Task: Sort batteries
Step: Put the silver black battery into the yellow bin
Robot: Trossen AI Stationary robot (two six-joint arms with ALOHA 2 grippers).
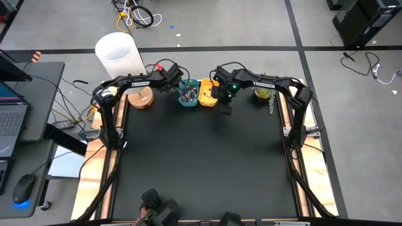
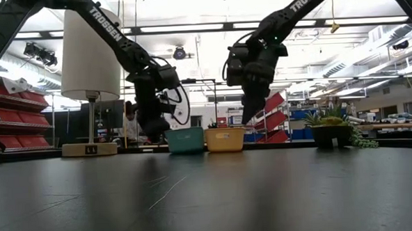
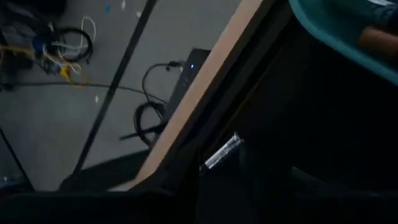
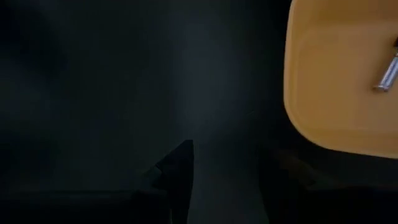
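High view: both arms reach to the desk's point(image 1: 201, 163) far edge. Left tool point(image 1: 175, 82) sits just beside the teal bin point(image 1: 188, 94), which holds batteries point(image 1: 187, 93). Right tool point(image 1: 221, 93) is over the yellow bin's point(image 1: 207, 96) right side.

Low view: left tool point(image 2: 153, 128) hangs low beside the teal bin point(image 2: 186, 140); right tool point(image 2: 249, 113) is raised above the yellow bin point(image 2: 225, 139). Finger state: cannot tell for either.

Left wrist view: teal bin corner point(image 3: 336, 31), desk edge, a silvery battery point(image 3: 222, 152) on the desk.

Right wrist view: yellow bin point(image 4: 336, 81) with one silvery battery point(image 4: 387, 73) inside.
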